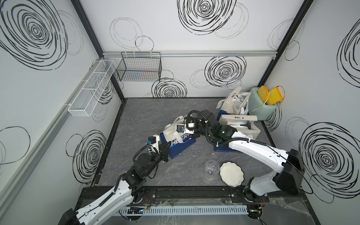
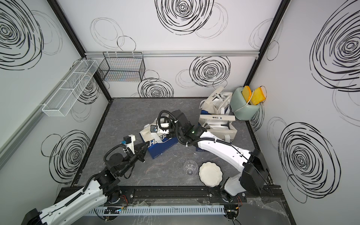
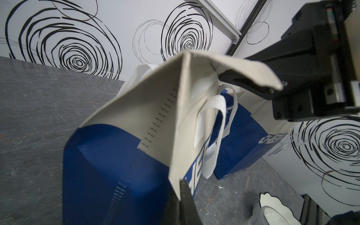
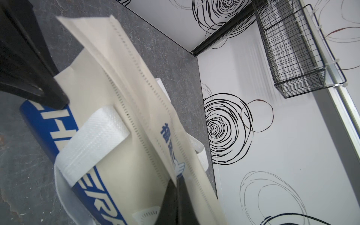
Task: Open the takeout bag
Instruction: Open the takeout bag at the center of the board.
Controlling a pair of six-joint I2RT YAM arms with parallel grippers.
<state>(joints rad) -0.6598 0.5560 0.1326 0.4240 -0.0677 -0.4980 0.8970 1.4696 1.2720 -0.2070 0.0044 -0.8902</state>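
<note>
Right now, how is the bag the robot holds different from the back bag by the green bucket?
The left claw and right claw pinch the blue and cream fabric bag in the middle; no claw touches the blue and cream back bag beside the pale green bucket. The middle bag's top is folded shut; the back bag's mouth looks open. Both have blue bottoms, cream tops, white handles.

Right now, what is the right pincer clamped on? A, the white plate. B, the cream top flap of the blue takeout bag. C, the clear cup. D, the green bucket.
B: in the right wrist view the right pincer is shut on the cream top flap of the takeout bag.
</note>
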